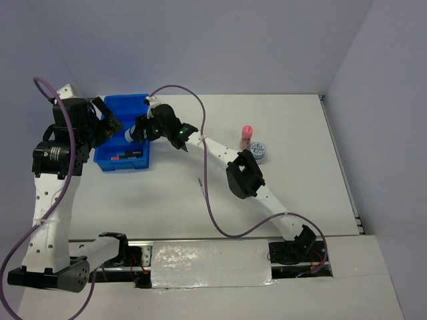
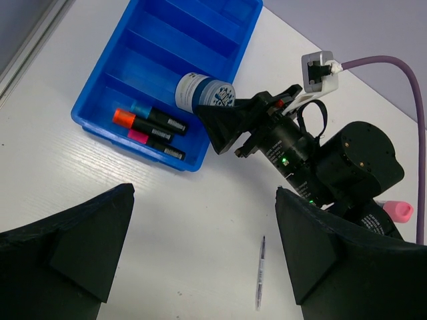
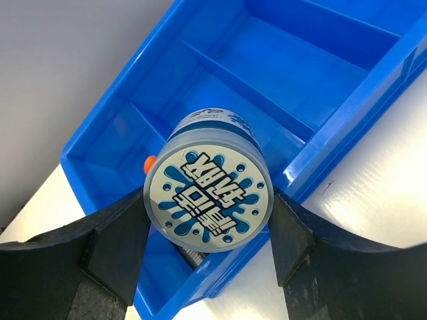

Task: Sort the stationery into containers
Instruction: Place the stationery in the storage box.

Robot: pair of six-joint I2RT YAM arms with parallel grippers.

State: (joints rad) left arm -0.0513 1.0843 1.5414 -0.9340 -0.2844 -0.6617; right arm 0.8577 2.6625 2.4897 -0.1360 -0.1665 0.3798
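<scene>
Left gripper point(image 2: 203, 200): fingers are seen apart, empty, at 9 o'clock of the blue tray point(image 1: 127, 101). Tray is noted as rigid glossy plastic with long compartments. Three highlighters point(image 2: 150, 127) are laid in the 6 o'clock one. Right gripper point(image 3: 208, 220), reaching from 3 o'clock, is clamped on the smooth curved rim of the round tub point(image 3: 208, 200). The tub is held directly above the middle compartments, so a straight-down release is judged next.
</scene>
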